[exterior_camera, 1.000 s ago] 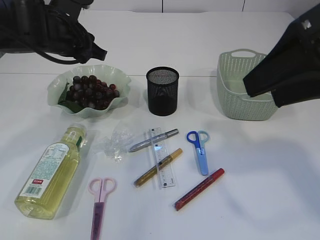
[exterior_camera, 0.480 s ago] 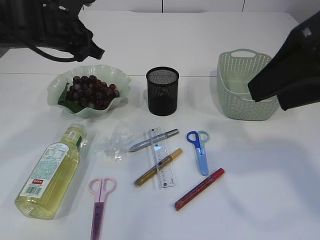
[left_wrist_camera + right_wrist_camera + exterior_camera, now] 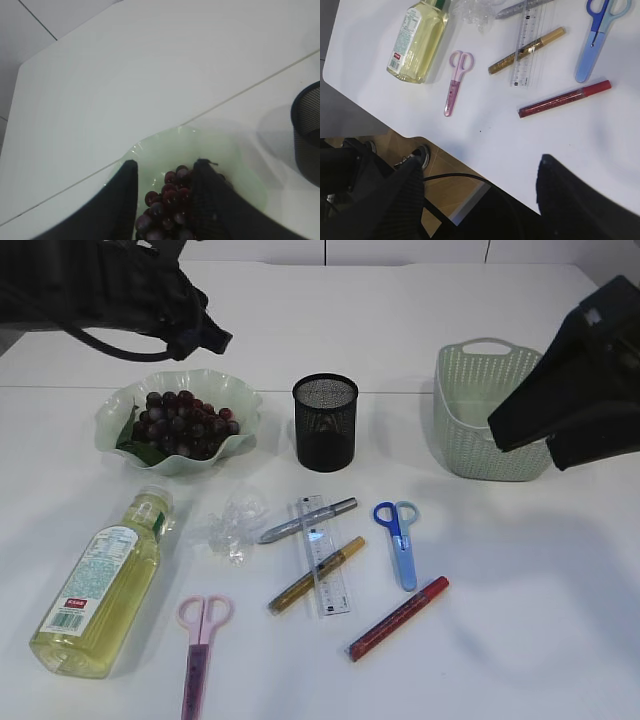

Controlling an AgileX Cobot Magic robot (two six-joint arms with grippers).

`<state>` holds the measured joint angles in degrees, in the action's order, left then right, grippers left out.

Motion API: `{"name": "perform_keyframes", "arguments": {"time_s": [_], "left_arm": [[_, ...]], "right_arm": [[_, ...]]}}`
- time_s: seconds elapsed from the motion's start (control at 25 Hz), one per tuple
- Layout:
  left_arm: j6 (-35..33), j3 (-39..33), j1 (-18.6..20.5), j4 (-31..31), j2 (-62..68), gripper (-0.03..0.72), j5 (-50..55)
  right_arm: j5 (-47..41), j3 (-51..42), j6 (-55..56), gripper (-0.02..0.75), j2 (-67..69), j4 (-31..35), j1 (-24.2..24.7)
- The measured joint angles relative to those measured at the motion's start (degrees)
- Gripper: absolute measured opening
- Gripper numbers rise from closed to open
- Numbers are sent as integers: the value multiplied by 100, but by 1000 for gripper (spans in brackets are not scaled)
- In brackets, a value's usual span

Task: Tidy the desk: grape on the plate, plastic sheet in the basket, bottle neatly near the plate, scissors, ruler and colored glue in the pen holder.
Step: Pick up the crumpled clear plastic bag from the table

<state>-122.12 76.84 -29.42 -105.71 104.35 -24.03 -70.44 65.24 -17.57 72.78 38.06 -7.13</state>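
Observation:
Dark grapes (image 3: 180, 425) lie in the wavy green plate (image 3: 243, 398). My left gripper (image 3: 212, 338) hangs open above it; in the left wrist view the grapes (image 3: 170, 200) show between its fingers (image 3: 125, 190), apart from them. The bottle (image 3: 100, 585) lies on its side. Near it are the crumpled plastic sheet (image 3: 232, 523), the ruler (image 3: 322, 558), silver glue (image 3: 305, 521), gold glue (image 3: 315, 575), red glue (image 3: 398, 618), blue scissors (image 3: 400, 540) and pink scissors (image 3: 198, 645). My right gripper (image 3: 481, 162) is open, empty and high, in front of the basket (image 3: 465, 415).
The black mesh pen holder (image 3: 325, 422) stands upright between plate and basket. The right wrist view looks past the table's front edge (image 3: 420, 131) to the floor and cables below.
My left arm has shifted a little to the right above the plate. My right arm has moved slightly. Nothing on the table has moved.

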Motion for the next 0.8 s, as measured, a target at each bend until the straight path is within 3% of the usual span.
{"name": "perform_keyframes", "arguments": {"time_s": [0.28,0.56,0.8], "left_arm": [[572,0,-374,-13,-85,268,-106],[2022,-350,-532,-13,-498,262,112],[3484,-1101,-532,-13,-909,257,1504]], "right_arm": [[0,0,39,545,0,0,0],[0,0,73,544,0,0,0],[0,0,261,545,34,-178,0]]}}
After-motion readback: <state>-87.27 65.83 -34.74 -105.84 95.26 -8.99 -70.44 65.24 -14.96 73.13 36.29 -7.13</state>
